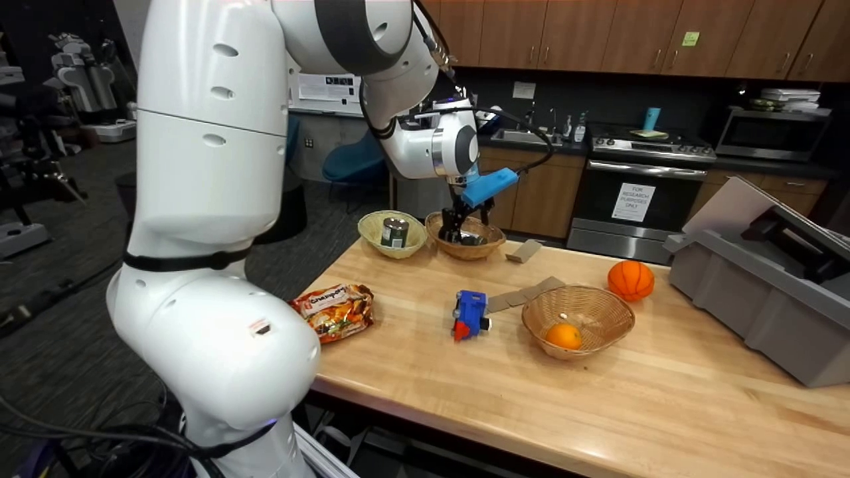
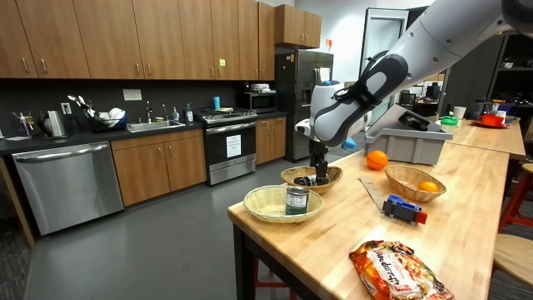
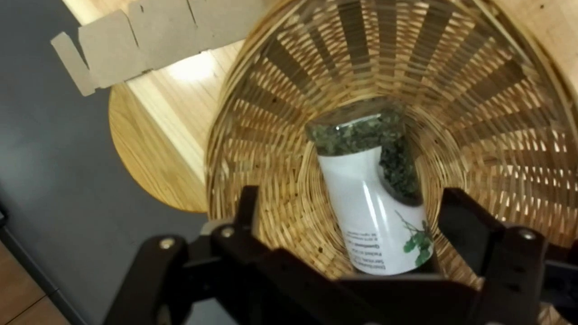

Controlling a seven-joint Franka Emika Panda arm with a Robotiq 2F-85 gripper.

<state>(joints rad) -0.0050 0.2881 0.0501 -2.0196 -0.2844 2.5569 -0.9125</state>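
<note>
A pale wooden table [image 1: 425,385] stands in a kitchen with a grey floor [image 2: 158,246], brown cupboards [image 2: 162,37] and a stove [image 1: 667,199]. Read as a clock centred on the blue toy [image 1: 470,312] in an exterior view, the stove lies near two o'clock, an orange ball [image 1: 630,280] between two and three, and a grey bin [image 1: 737,292] farther out toward three. A basket [image 1: 605,318] with an orange [image 1: 564,336] in it sits at three, a snack bag [image 1: 335,311] at nine, and a cream basket [image 1: 398,253] holding a can [image 1: 394,232] between ten and eleven. At twelve, just beside the cream one, is a brown basket [image 1: 471,253], where a jar [image 3: 372,192] of green leaves lies on its side, slanting from eleven to five o'clock in the wrist view. The claw [image 3: 352,198] is spread wide over it, its fingers [image 3: 469,225] at about nine and between three and four o'clock of the jar. Gaps show on both sides, so it grips nothing; whether it touches the brown basket I cannot tell.
</note>
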